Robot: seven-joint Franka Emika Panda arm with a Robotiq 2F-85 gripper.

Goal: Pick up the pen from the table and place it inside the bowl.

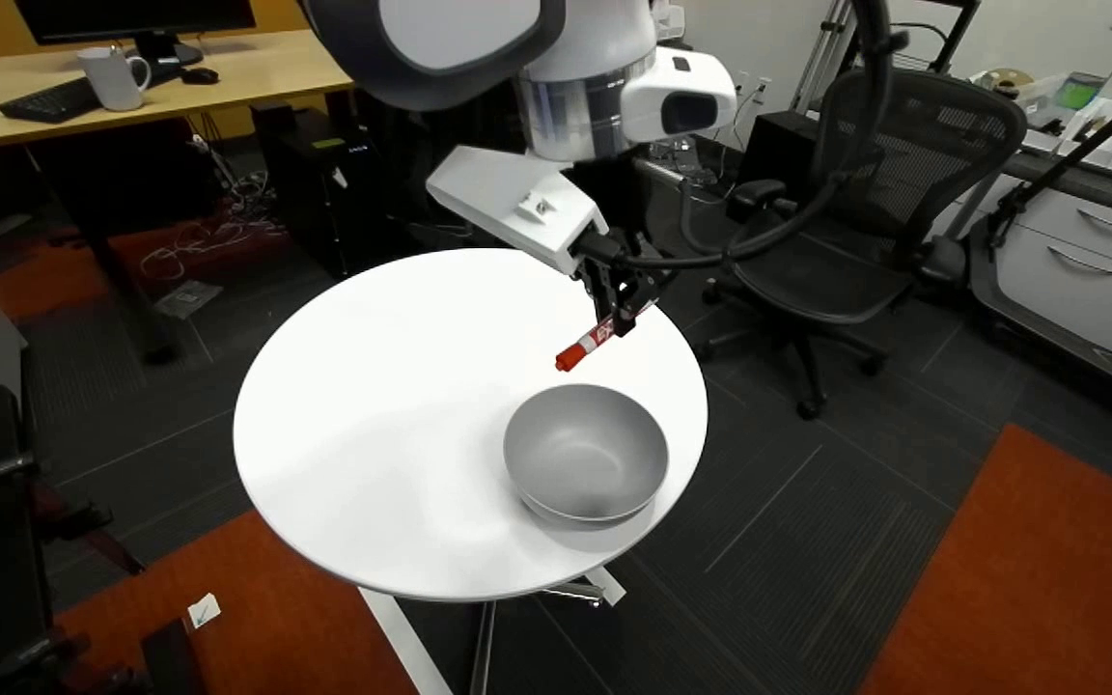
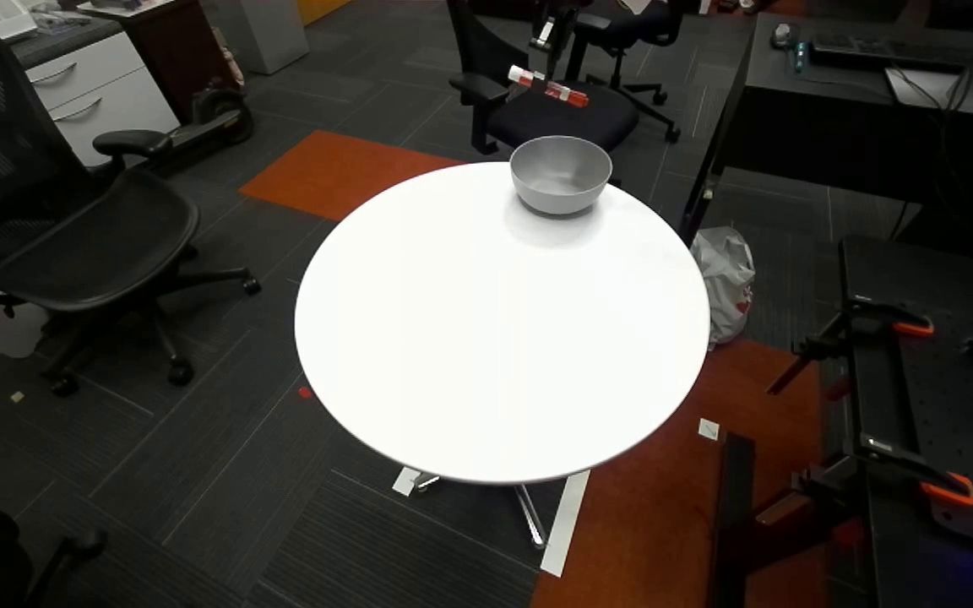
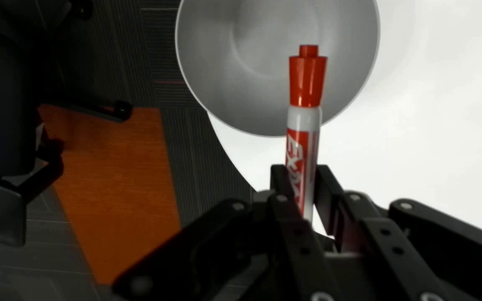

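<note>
The pen (image 1: pixel 585 347) is a red and white marker with a red cap, held in the air above the table. My gripper (image 1: pixel 622 320) is shut on its barrel, which shows between the fingers in the wrist view (image 3: pixel 301 177). The pen's cap end (image 3: pixel 307 81) points forward and overlaps the bowl's inside in the wrist view. The pen (image 2: pixel 568 93) also shows above the bowl (image 2: pixel 561 181) in an exterior view. The grey bowl (image 1: pixel 585 458) stands upright near the edge of the round white table (image 1: pixel 373 386). No object shows inside it.
A black office chair (image 1: pixel 865 193) stands beside the table, and another chair (image 2: pixel 571 114) stands behind the bowl. A wooden desk (image 1: pixel 257 72) with a mug and keyboard is at the back. A black bench (image 2: pixel 892 405) with orange-tipped clamps stands beside the table.
</note>
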